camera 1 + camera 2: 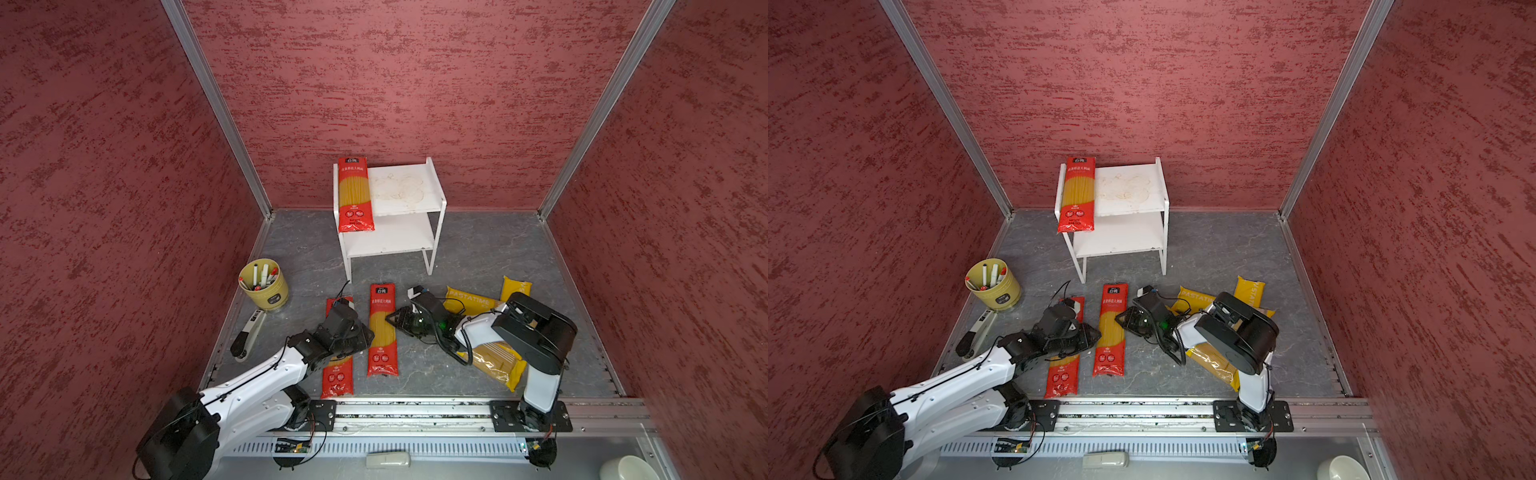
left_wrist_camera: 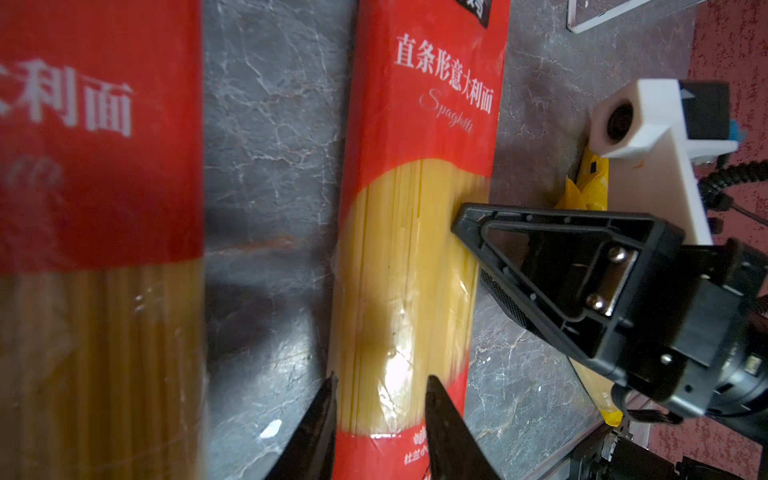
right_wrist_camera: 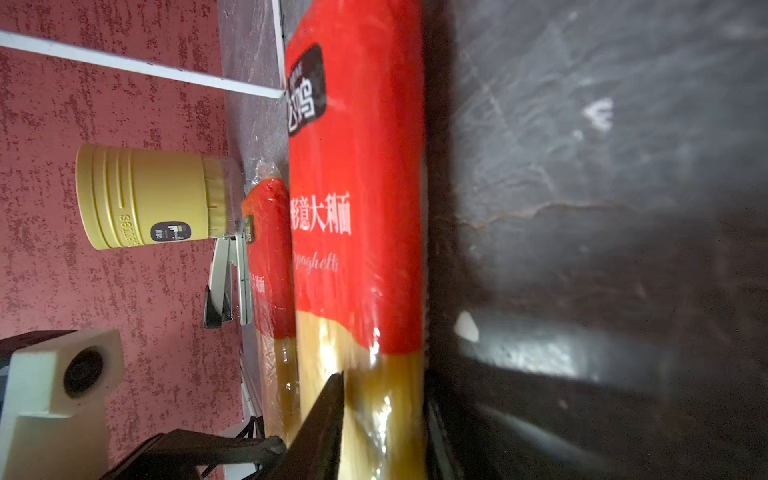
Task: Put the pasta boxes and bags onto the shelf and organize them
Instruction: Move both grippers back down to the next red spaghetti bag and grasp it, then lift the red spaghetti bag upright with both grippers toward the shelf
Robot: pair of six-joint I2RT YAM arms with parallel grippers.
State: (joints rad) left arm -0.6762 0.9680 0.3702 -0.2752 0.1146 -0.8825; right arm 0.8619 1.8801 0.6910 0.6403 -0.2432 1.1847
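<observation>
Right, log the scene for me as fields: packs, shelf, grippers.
shelf: top red pack lies along its left side, overhanging the front
floor: left red pack, middle red pack, yellow packs at right
left gripper: jaws apart, at middle red pack's left edge
right gripper: at that pack's right edge

A yellow-green cup of markers (image 1: 264, 284) stood well left of the left gripper (image 1: 371, 337), a white-and-black stapler (image 1: 248, 334) lying just beside the cup. A white bowl (image 1: 623, 468) sat far right of the right gripper (image 1: 388, 318).
</observation>
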